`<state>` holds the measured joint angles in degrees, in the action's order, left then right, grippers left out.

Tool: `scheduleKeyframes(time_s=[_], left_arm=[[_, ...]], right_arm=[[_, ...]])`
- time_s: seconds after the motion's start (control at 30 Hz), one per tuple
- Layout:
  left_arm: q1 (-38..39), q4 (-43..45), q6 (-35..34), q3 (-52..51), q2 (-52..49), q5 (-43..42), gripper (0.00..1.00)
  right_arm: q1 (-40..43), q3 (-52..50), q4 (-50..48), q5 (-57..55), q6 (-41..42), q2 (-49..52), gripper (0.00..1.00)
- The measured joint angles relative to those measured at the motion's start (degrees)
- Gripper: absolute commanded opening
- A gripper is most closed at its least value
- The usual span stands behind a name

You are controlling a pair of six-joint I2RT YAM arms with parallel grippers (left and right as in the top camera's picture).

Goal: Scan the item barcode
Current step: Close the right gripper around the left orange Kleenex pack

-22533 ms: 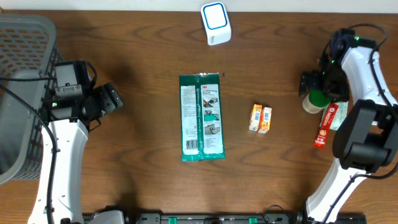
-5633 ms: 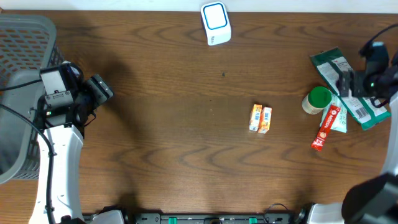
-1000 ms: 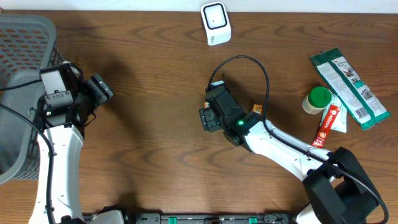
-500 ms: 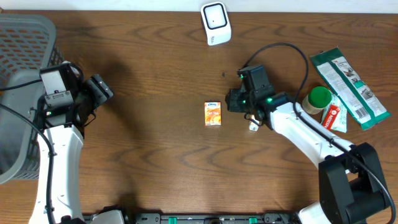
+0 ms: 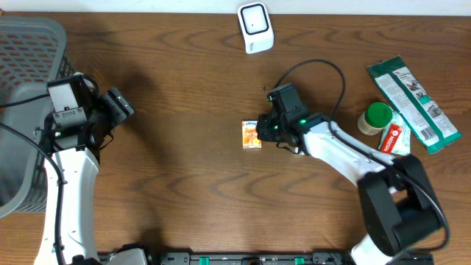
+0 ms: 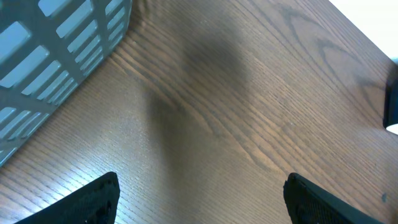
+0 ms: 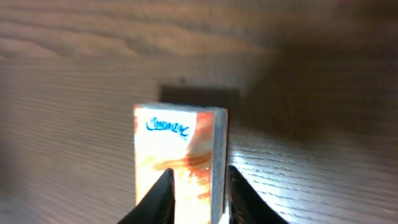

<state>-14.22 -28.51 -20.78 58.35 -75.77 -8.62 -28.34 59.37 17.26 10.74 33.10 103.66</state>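
Wood-grain table (image 5: 184, 184), smooth with a slight sheen. Printed card orange box (image 5: 252, 135), semi-glossy. Grey matt plastic basket (image 5: 29, 44); glossy film green packet (image 5: 412, 103).

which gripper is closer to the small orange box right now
Right. The right gripper is right at the orange box; the left gripper hangs far across the table, by the basket.

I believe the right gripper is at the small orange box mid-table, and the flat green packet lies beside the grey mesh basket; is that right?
Not quite: the overhead view shows the flat green packet at the opposite end of the table from the grey mesh basket, beside a green-capped bottle. The right gripper is indeed at the small orange box mid-table.
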Motion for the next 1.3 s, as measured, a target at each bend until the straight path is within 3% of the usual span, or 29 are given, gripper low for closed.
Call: scheduleKeyframes(time_s=[0.6,0.77,0.9,1.0,1.07,1.17,1.2,1.3], left_arm=[[0.0,0.0,0.0,0.0,0.0,0.0,0.85],[0.0,0.0,0.0,0.0,0.0,0.0,0.85],[0.0,0.0,0.0,0.0,0.0,0.0,0.85],[0.0,0.0,0.0,0.0,0.0,0.0,0.85],[0.0,0.0,0.0,0.0,0.0,0.0,0.85],[0.0,0.0,0.0,0.0,0.0,0.0,0.85],[0.0,0.0,0.0,0.0,0.0,0.0,0.85],[0.0,0.0,0.0,0.0,0.0,0.0,0.85]], right_arm=[[-1.97,-0.09,-0.52,-0.22,2.56,2.69,0.23],[-2.23,-0.04,0.35,-0.83,2.84,2.69,0.3],[-2.32,-0.04,0.48,-1.64,2.91,2.69,0.27],[-2.45,-0.02,0.37,-1.7,2.84,2.69,0.14],[-2.89,0.11,0.22,-1.6,3.32,2.69,0.13],[-3.58,0.22,0.2,-2.62,3.37,2.69,0.17],[-3.69,0.26,0.2,-2.78,3.34,2.69,0.22],[-3.96,0.26,0.35,-3.67,3.52,2.69,0.23]])
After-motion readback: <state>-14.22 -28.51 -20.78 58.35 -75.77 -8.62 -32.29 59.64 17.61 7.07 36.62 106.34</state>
